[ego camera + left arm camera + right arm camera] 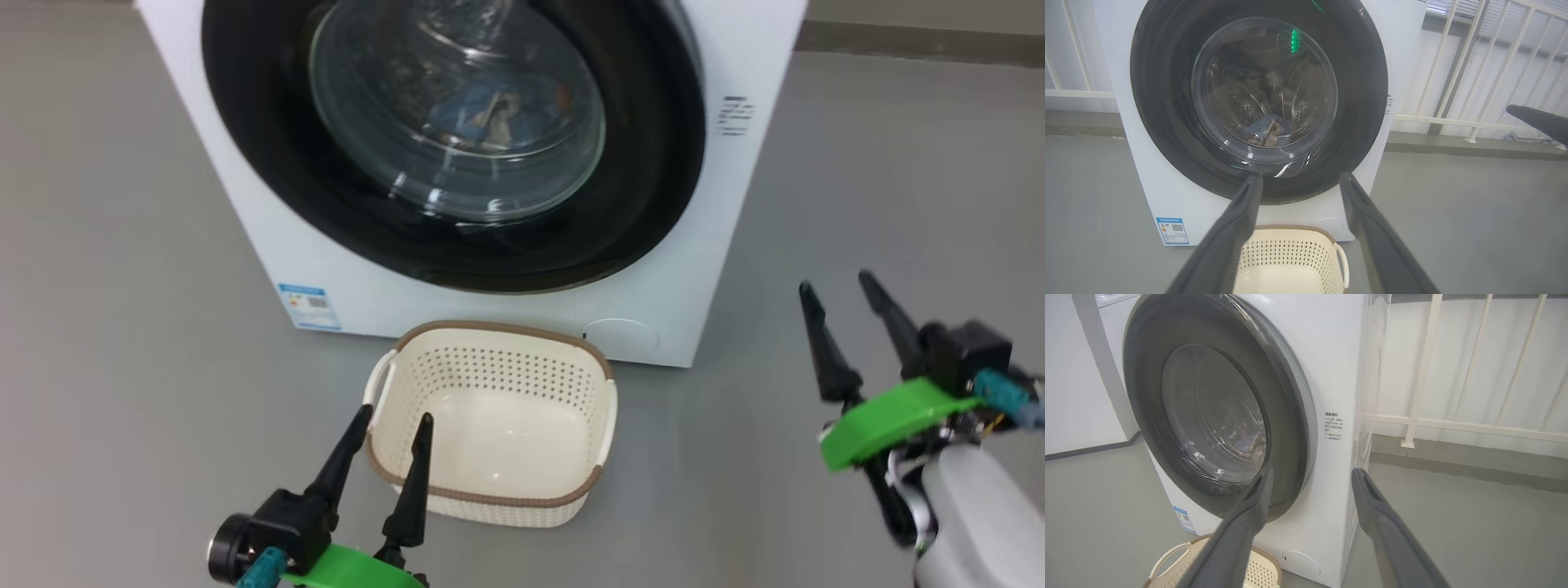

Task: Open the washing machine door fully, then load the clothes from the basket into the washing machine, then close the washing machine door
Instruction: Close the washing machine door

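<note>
The door (245, 163) looks shut, clothes (490, 114) inside, basket (490, 376) empty. Jaws of the left gripper (393, 413) and right gripper (836, 280) are apart. Push the rim softly to check.

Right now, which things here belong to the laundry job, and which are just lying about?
Job: washing machine; washing machine door, shut; clothes, behind its glass; basket, empty.
Just about: white railing; grey floor.
</note>
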Motion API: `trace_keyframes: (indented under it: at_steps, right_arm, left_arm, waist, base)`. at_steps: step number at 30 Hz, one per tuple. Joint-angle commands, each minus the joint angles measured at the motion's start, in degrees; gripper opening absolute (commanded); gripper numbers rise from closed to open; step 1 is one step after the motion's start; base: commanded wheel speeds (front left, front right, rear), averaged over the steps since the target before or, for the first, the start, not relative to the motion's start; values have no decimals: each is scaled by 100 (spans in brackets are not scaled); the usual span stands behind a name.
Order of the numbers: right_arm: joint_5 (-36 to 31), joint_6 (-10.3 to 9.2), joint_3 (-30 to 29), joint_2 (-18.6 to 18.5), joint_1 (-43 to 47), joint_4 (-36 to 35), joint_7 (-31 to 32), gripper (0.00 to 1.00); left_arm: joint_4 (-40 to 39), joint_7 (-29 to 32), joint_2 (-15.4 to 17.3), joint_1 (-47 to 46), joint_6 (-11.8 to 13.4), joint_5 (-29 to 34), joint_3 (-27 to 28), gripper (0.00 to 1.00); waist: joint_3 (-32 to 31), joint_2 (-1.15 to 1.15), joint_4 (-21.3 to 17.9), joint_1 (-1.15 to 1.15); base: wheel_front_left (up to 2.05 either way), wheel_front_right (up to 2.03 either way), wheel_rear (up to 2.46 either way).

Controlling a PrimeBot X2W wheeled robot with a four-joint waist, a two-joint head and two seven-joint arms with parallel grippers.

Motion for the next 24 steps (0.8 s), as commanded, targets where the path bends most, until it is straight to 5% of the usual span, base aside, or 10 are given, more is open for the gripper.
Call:
trace_keyframes:
  at_steps: [1, 24]
  right_arm:
    - [-105, -1, 27, 69, 139, -219, -52, 100]
    - [-813, -1, -1291, 705, 2496, -1798, 284, 100]
  left_arm:
    - [-82, -37, 63, -117, -49, 35, 220, 100]
    - [-99, -37, 91, 394, 62, 67, 859, 100]
  waist:
    - [-188, 0, -316, 1]
    - [-405, 0, -1373, 1]
  base:
    - [0, 0, 0]
    - [0, 0, 0]
